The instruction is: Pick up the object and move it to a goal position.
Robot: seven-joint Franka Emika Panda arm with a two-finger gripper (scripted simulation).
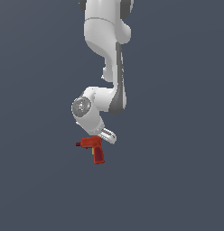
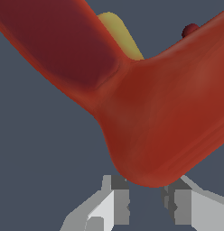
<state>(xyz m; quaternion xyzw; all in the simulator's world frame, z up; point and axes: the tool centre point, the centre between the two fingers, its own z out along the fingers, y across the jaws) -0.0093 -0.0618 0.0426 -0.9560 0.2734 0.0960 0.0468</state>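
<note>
Tool [image 2: 143, 198] fingers flank red drill [image 2: 159, 113]; yellow handle mark, dark nose.

**Colours in the scene**

Red on the drill [image 1: 94, 148], with a darker tip at the nose toward the exterior view's left. Deeper, almost maroon red on one broad face in the wrist view, lighter orange-red on the rounded body. Yellow mark [image 2: 122, 38] beside the handle. White on the arm [image 1: 105, 54], with dark grey strips along the link and a grey speckled round cap at the joint. Light grey and white on the gripper [image 2: 145, 203] fingers. Plain dark blue-grey background everywhere.
</note>
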